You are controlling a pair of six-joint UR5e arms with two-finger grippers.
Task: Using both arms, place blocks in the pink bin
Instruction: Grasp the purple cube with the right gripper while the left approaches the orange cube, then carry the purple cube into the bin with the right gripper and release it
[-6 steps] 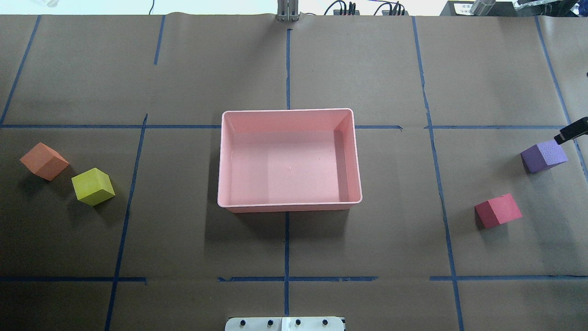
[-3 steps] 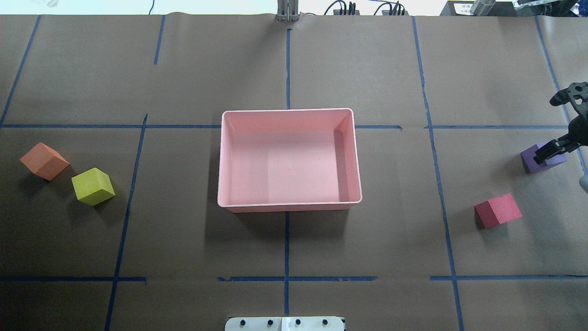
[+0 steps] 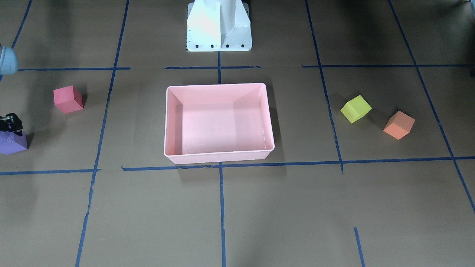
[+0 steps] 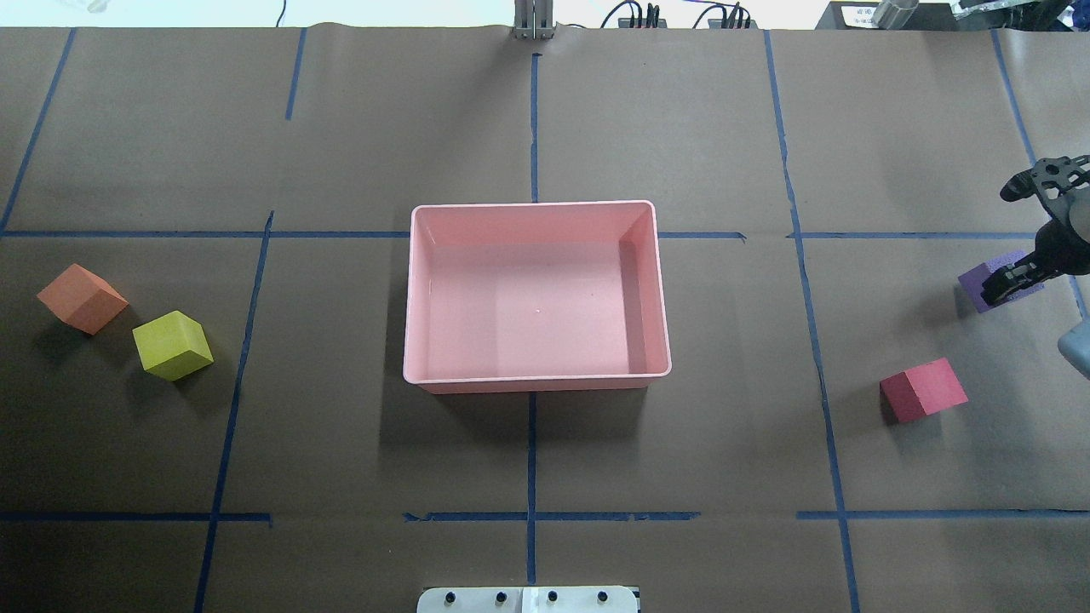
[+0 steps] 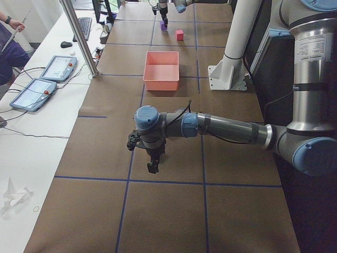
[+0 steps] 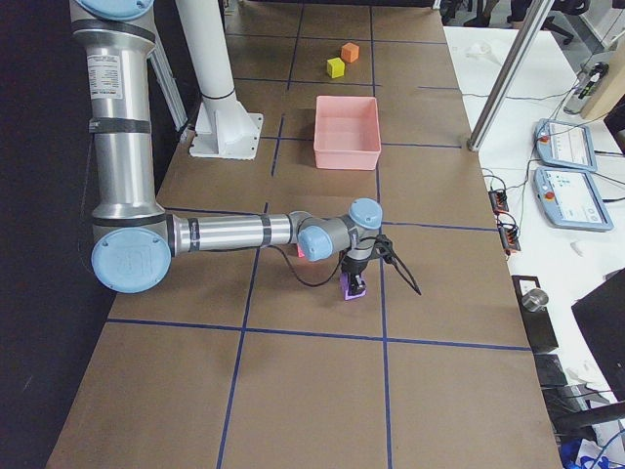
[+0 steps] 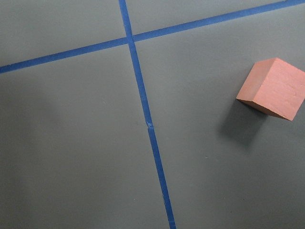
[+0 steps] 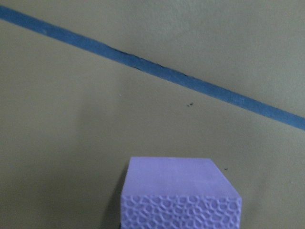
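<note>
The pink bin (image 4: 536,207) stands empty at the table's middle; it also shows in the front view (image 3: 219,85). The orange block (image 4: 81,298) and the yellow-green block (image 4: 172,345) lie at the left. The red block (image 4: 924,390) and the purple block (image 4: 978,285) lie at the right. My right gripper (image 4: 1005,243) is down at the purple block, closing with its fingers astride it. The right wrist view shows the purple block (image 8: 181,195) close up. My left gripper (image 5: 150,158) hangs over bare table; it is open. The left wrist view shows the orange block (image 7: 271,88).
The white pedestal base (image 3: 219,26) stands at the robot's side of the table. Blue tape lines cross the brown paper. A metal post (image 5: 79,37) and tablets (image 5: 58,68) stand on the white bench beyond the far edge.
My right gripper has come in from the right edge and moved left and down to the purple block, now covering part of it. The other blocks and the bin have not moved.
</note>
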